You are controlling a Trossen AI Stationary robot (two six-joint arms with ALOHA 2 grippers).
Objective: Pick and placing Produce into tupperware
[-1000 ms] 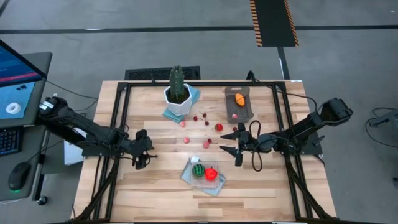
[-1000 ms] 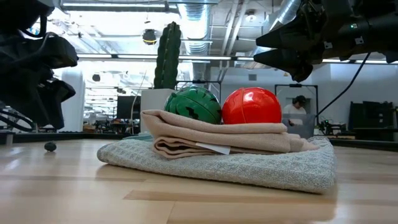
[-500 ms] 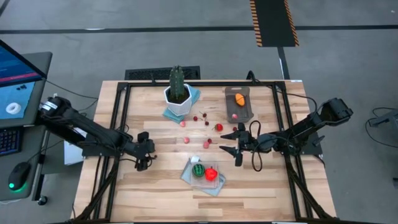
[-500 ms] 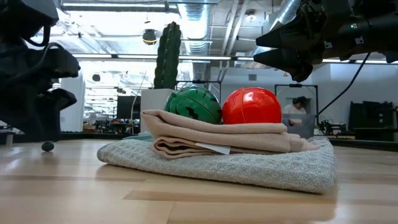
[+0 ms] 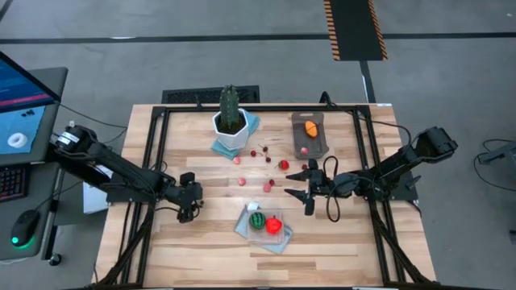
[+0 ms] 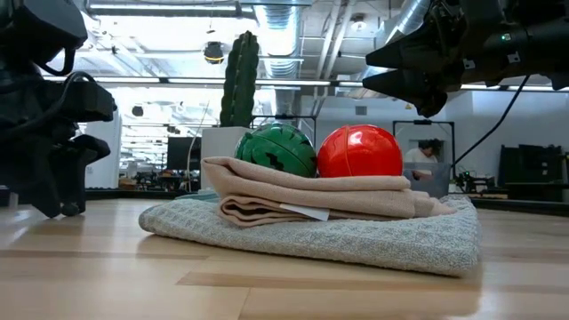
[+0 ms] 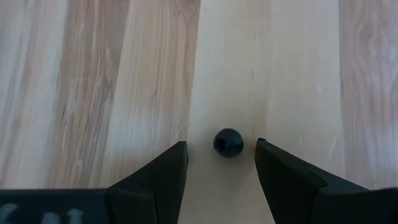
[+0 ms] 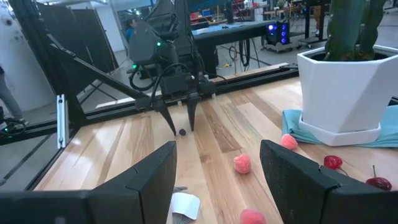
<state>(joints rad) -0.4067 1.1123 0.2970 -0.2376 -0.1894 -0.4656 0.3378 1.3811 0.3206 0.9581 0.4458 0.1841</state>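
Note:
My left gripper (image 7: 221,150) points down, open, its fingertips low over the wood on either side of a tiny dark berry (image 7: 228,142), with a gap on both sides. It stands left of the cloth in the high view (image 5: 188,211). The green-striped ball (image 5: 256,220) and red ball (image 5: 274,225) rest on a folded cloth (image 5: 278,240). The tupperware (image 5: 319,141) sits near the far edge, holding an orange piece (image 5: 310,127) and a pink bit (image 5: 304,150). Small red and pink berries (image 5: 242,182) lie scattered mid-table. My right gripper (image 5: 292,184) hovers open beside them.
A tall green cactus in a white hexagonal pot (image 5: 231,122) stands on a blue cloth near the far edge. Black frame rails (image 5: 153,153) run along the table's sides. Bare wood lies near the front edge (image 5: 201,258).
My left gripper has moved down to the tabletop, still open, until its fingers stand on either side of the dark berry. The berry has stayed in place.

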